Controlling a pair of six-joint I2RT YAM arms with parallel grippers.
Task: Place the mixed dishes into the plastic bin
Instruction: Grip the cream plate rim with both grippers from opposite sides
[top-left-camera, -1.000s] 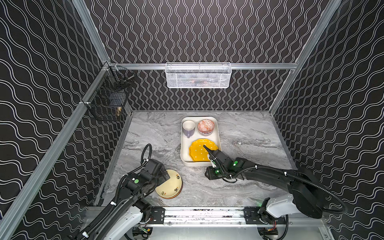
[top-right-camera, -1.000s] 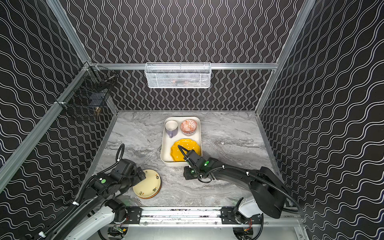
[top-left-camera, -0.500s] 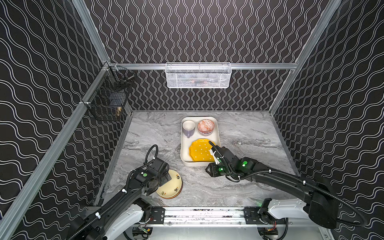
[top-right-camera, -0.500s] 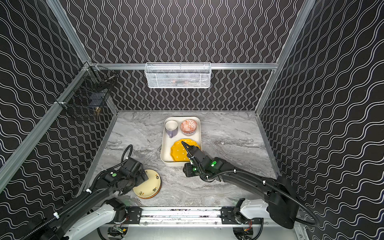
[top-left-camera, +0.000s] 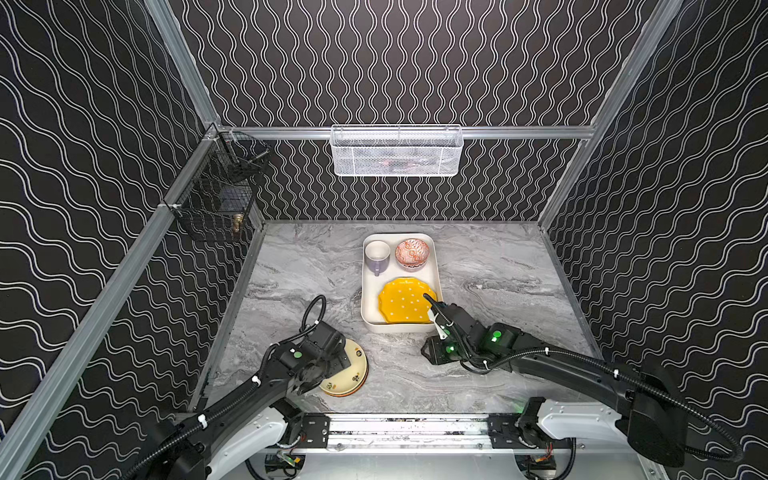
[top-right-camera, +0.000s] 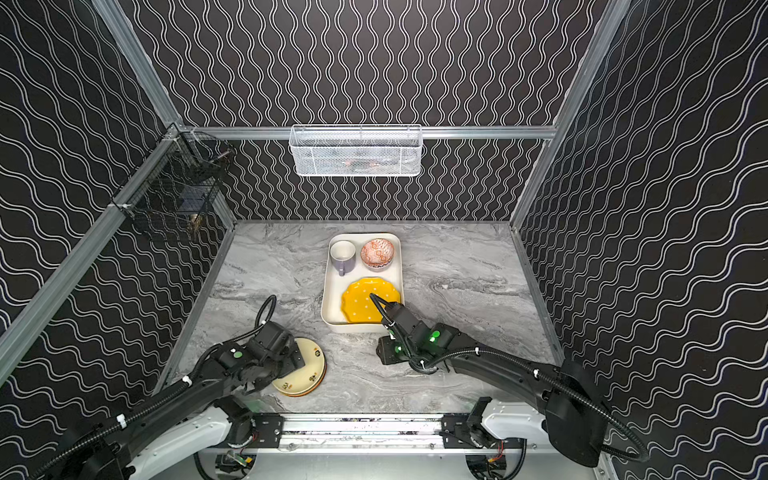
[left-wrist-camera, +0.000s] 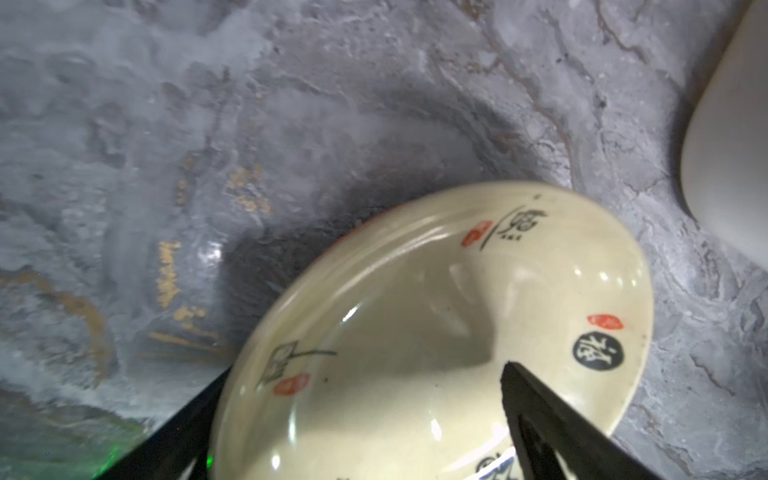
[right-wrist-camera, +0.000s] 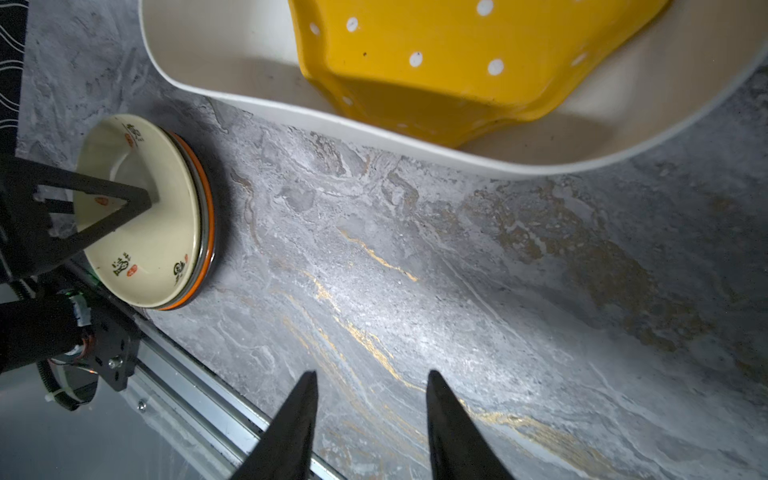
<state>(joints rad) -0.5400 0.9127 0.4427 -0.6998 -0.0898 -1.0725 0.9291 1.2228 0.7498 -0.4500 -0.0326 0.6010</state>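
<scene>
The plastic bin (top-left-camera: 365, 299) (top-right-camera: 326, 299) holds a lavender mug (top-left-camera: 377, 254), a red-patterned bowl (top-left-camera: 411, 252) and the yellow dotted plate (top-left-camera: 401, 301) (right-wrist-camera: 415, 50). Several small plates are stacked at the front left, with a cream plate (top-left-camera: 353, 374) (left-wrist-camera: 415, 291) on top and an orange rim beneath. My left gripper (left-wrist-camera: 365, 370) is open and straddles the cream plate's edge: one finger (right-wrist-camera: 120, 203) is over its inside, the other outside the rim. Above the bin's near right corner, my right gripper (top-left-camera: 430, 307) (right-wrist-camera: 371, 374) is open and holds nothing.
A white mesh basket (top-left-camera: 397, 151) hangs on the back wall and a black wire basket (top-left-camera: 216, 199) on the left wall. The metal front rail (top-left-camera: 407, 428) runs just in front of the plate stack. Marble table (top-left-camera: 498, 270) lies right of the bin.
My left arm has shifted onto the plate stack. My right gripper has come off the yellow plate's near edge and shifted right; the plate lies in the bin.
</scene>
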